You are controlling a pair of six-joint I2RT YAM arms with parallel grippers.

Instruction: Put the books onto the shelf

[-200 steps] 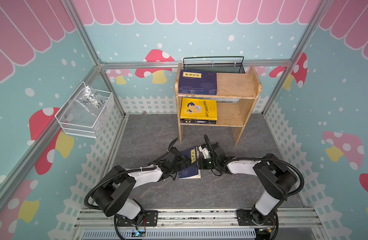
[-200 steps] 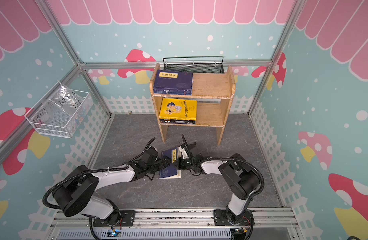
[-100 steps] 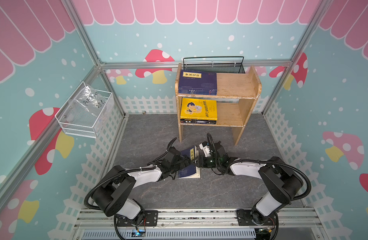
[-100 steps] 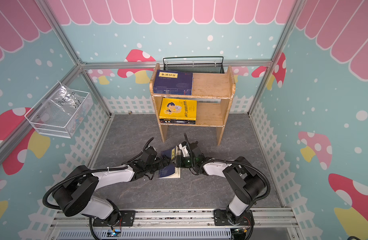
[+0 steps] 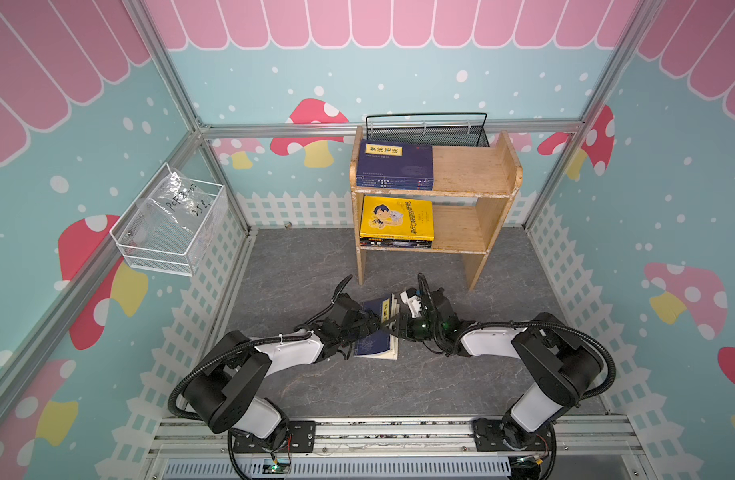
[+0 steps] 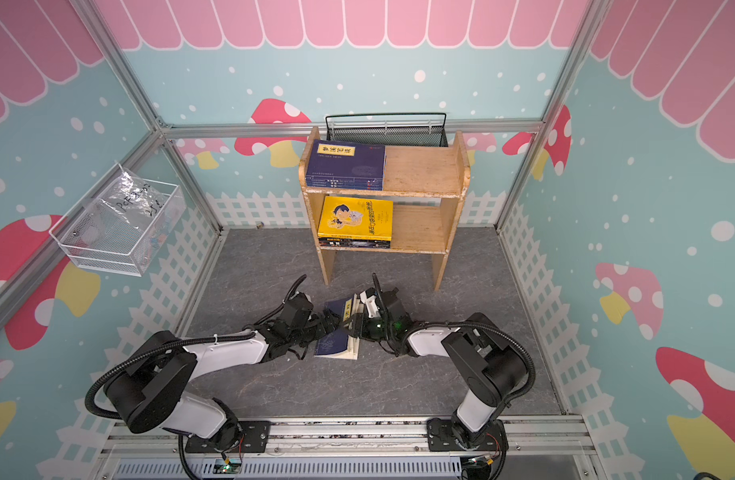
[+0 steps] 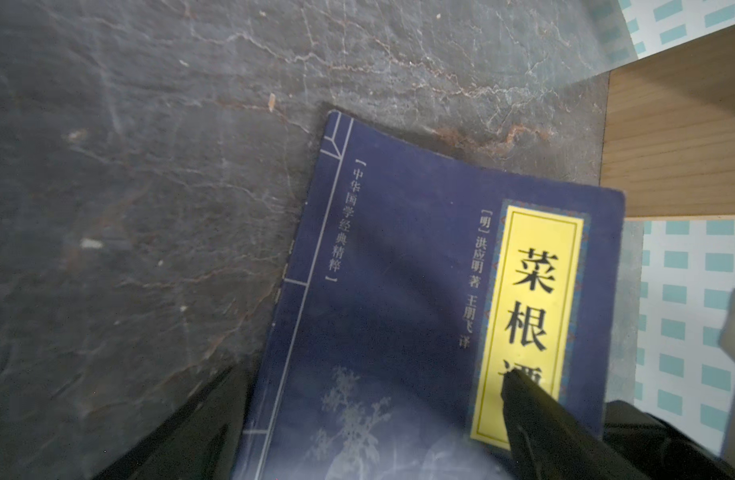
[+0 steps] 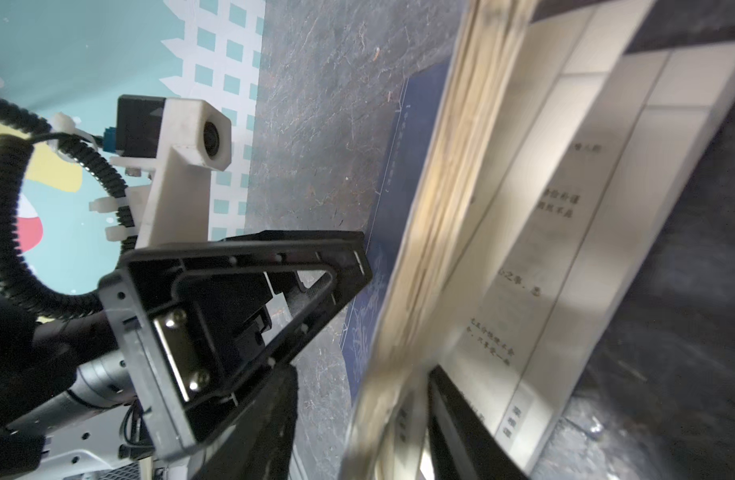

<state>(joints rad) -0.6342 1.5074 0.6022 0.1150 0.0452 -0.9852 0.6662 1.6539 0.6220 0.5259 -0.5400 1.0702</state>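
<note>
Navy, with a yellow title label, the book (image 5: 374,347) lies on the grey stone-patterned floor (image 5: 299,257) in front of the wooden shelf (image 5: 469,166), not yet on it. Its cover faces up and its page edge is lifted and fanned on the side toward the right arm.

The left gripper (image 5: 368,326) hangs spread wide over the cover. In the left wrist view one of its fingers (image 7: 540,419) rests over the label while the other sits just beyond the spine, above bare floor, so nothing is clamped. The right gripper (image 5: 395,328) meets the book's loose edge. In the right wrist view its fingers (image 8: 453,415) stand apart with the fanned pages (image 8: 440,208) between them, but I cannot tell whether they press on the paper.

Both arms stretch low and forward from the base rail, forearms nearly level with the floor, wrists angled inward toward each other.

On the shelf, a navy stack (image 5: 395,164) fills the left of the top tier, and a bright yellow book (image 5: 397,216) tops a pile on the lower tier. A black mesh basket (image 5: 426,133) stands behind the shelf, and a white wire basket (image 5: 166,232) hangs on the left wall.
</note>
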